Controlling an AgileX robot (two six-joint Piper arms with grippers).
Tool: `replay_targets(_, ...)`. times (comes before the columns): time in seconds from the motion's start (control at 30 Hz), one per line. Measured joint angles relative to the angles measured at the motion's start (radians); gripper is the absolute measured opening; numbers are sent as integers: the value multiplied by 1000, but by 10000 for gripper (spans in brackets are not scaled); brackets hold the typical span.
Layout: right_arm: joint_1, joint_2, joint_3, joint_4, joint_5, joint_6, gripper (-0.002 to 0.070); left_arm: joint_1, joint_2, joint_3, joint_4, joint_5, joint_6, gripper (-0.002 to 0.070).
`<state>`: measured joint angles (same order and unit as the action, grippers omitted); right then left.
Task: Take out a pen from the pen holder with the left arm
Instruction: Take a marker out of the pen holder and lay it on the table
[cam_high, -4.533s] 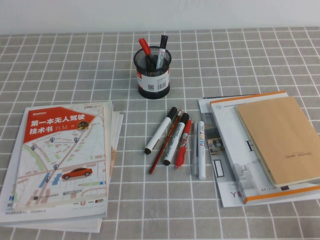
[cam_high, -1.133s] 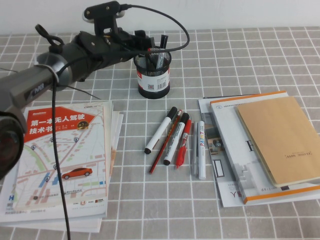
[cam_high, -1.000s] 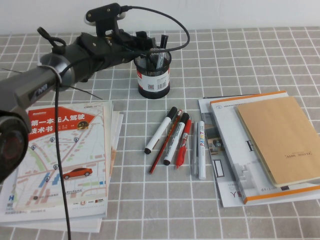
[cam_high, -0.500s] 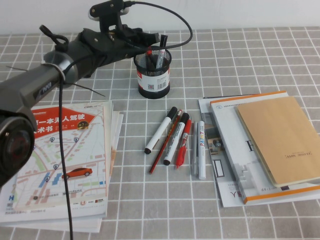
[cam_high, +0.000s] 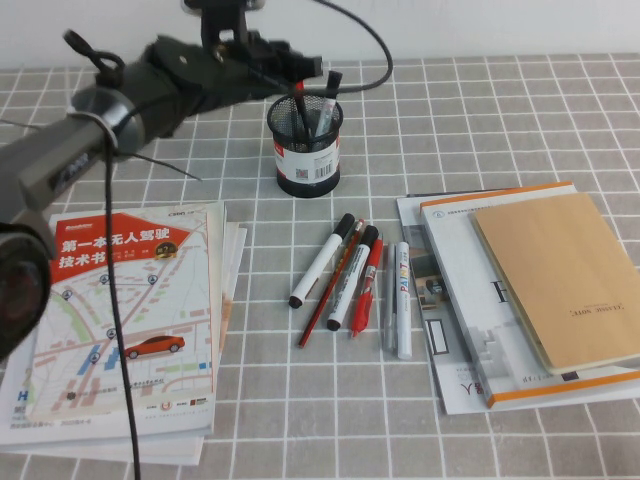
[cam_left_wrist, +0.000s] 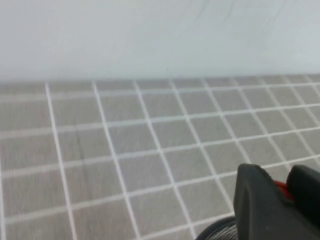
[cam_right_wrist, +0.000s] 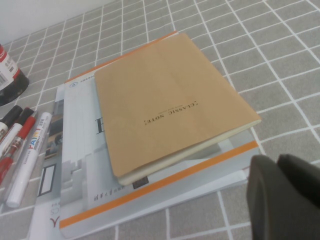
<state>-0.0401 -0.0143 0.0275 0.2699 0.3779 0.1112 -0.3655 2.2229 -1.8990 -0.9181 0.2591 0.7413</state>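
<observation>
Grey tiled worktop (cam_high: 450, 130). Left gripper (cam_high: 303, 73) above pen holder (cam_high: 305, 160), clamped on red pen (cam_high: 298, 95); withdrawal not yet complete. Right gripper (cam_right_wrist: 282, 195) near notebook (cam_right_wrist: 165, 105), state indiscernible.

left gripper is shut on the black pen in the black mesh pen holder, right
No: the left gripper is shut on the red pen in the black mesh pen holder; the left wrist view shows red between its fingers. The right gripper hangs near the tan notebook.
</observation>
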Motion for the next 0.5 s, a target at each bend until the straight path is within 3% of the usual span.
replay_targets(0.4,0,0,0,0,0,0,-13,0,-188,0,126,173,-4,80)
replay_targets(0.5,0,0,0,0,0,0,-13,0,-251,0,223,230,-49,79)
